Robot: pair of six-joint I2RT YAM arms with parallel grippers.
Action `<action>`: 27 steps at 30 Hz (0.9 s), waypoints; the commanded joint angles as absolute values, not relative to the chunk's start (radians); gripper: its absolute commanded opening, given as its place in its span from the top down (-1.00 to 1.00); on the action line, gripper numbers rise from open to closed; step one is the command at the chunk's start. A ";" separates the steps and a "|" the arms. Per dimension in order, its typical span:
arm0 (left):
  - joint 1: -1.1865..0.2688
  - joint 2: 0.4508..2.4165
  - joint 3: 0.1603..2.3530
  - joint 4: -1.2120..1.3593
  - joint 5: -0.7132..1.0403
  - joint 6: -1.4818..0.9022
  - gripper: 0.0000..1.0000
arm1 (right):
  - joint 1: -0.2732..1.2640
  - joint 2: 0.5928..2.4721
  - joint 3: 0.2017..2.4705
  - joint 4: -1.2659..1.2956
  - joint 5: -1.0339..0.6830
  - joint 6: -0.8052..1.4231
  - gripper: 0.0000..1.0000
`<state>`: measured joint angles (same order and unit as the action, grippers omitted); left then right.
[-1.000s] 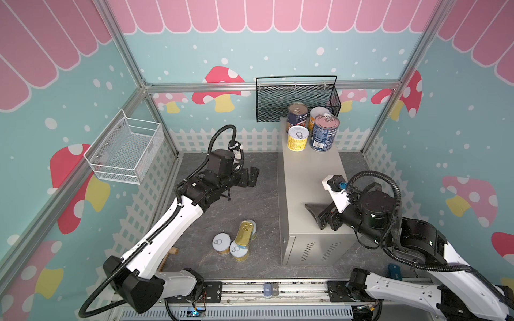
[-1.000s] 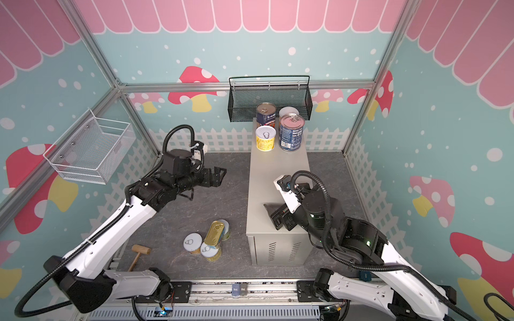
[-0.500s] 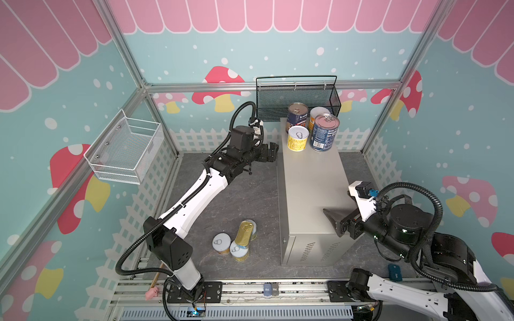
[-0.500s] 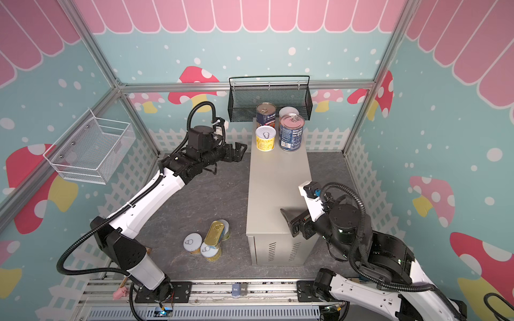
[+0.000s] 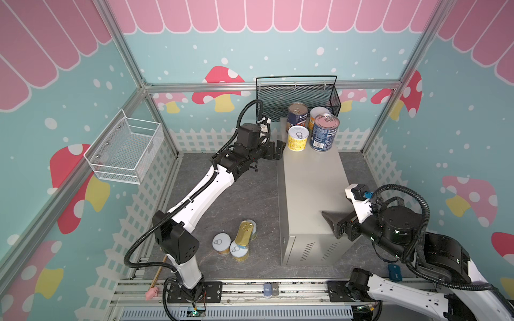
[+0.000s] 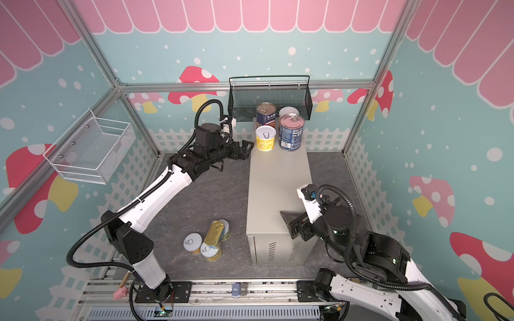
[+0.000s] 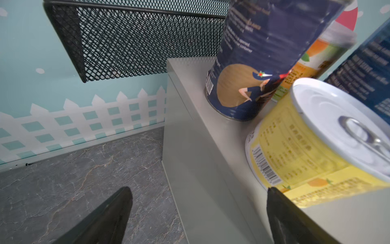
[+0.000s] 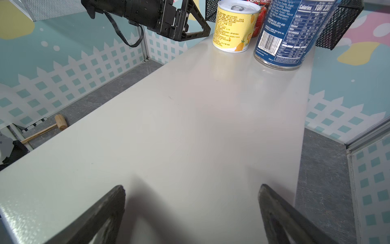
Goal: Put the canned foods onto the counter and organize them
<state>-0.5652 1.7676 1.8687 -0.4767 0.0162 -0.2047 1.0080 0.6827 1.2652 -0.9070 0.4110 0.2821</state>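
The counter [image 5: 311,194] is a tall beige cabinet in the middle. At its far end stand two dark-blue cans [image 5: 324,132] [image 5: 297,114], a yellow can and an orange-and-white can [image 5: 298,138] [image 5: 318,112]. On the floor left of it, a flat gold tin [image 5: 244,232] lies across two yellow cans [image 5: 221,244], with a third beside them. My left gripper [image 5: 278,148] is open and empty beside the counter's far left edge, close to the front yellow can [image 7: 306,147]. My right gripper [image 5: 331,222] hovers open and empty over the counter's near end [image 8: 190,126].
A black mesh basket [image 5: 297,97] hangs on the back wall just behind the cans. A white wire basket [image 5: 125,150] hangs on the left wall. A wooden mallet [image 8: 60,122] lies on the floor near the left arm's base.
My left arm has swung from over the floor to the counter's far left edge beside the yellow can. The right gripper has drawn back toward the counter's near end. Both stayed open.
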 commanded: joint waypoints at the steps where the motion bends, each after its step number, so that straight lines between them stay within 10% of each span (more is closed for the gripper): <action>1: -0.571 1.785 1.905 -0.467 0.026 -0.195 -0.98 | 1.008 0.673 1.261 -0.900 0.419 0.292 -0.98; 27: -0.583 1.800 1.918 -0.487 -0.010 -0.194 -0.98 | 1.008 0.650 1.255 -0.899 0.416 0.295 -0.99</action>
